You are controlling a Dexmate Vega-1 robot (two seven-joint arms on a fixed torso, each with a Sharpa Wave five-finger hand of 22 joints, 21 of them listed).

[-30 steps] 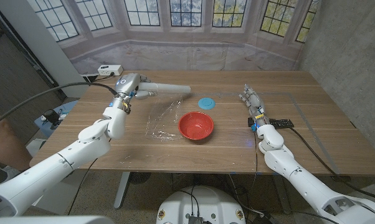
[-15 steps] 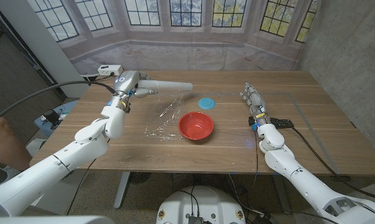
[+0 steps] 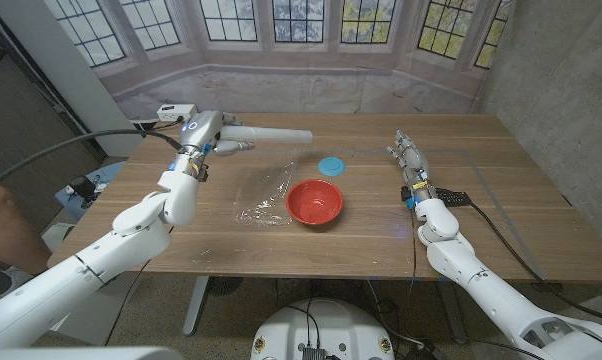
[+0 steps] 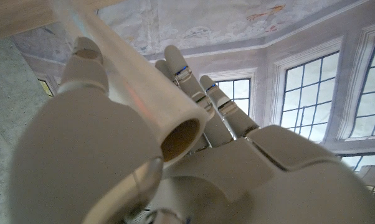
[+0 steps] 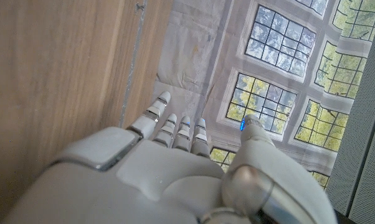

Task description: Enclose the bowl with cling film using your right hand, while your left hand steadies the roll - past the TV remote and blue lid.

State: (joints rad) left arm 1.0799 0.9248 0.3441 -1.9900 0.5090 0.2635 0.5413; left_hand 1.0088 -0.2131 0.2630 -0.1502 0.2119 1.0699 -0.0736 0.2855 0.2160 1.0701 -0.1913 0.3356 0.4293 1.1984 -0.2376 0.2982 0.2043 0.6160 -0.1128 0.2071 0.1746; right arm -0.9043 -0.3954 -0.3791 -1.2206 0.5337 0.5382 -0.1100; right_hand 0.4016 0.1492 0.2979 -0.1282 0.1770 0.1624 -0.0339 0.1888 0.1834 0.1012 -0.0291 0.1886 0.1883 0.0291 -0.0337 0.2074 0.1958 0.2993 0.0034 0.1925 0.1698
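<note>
My left hand [image 3: 209,138] grips one end of the cling film roll [image 3: 271,134] and holds it in the air over the table's far left. The roll [image 4: 128,84] runs through my left hand [image 4: 194,155] in the left wrist view, its hollow end facing the camera. A clear sheet of film [image 3: 266,195] trails from the roll down onto the wood beside the red bowl [image 3: 314,202], which stands uncovered at the middle. My right hand [image 3: 408,160] stands open on the right, fingers level, holding nothing, well apart from the bowl. Its fingers [image 5: 175,127] point out over the table.
A blue lid [image 3: 331,165] lies just behind the bowl. A black TV remote [image 3: 455,198] lies by my right wrist. A white power strip [image 3: 174,111] sits at the far left corner. A person's leg [image 3: 6,235] shows at the left edge.
My left hand has lifted the roll higher and a little to the right, drawing the film up with it. My right hand has turned and shifted slightly.
</note>
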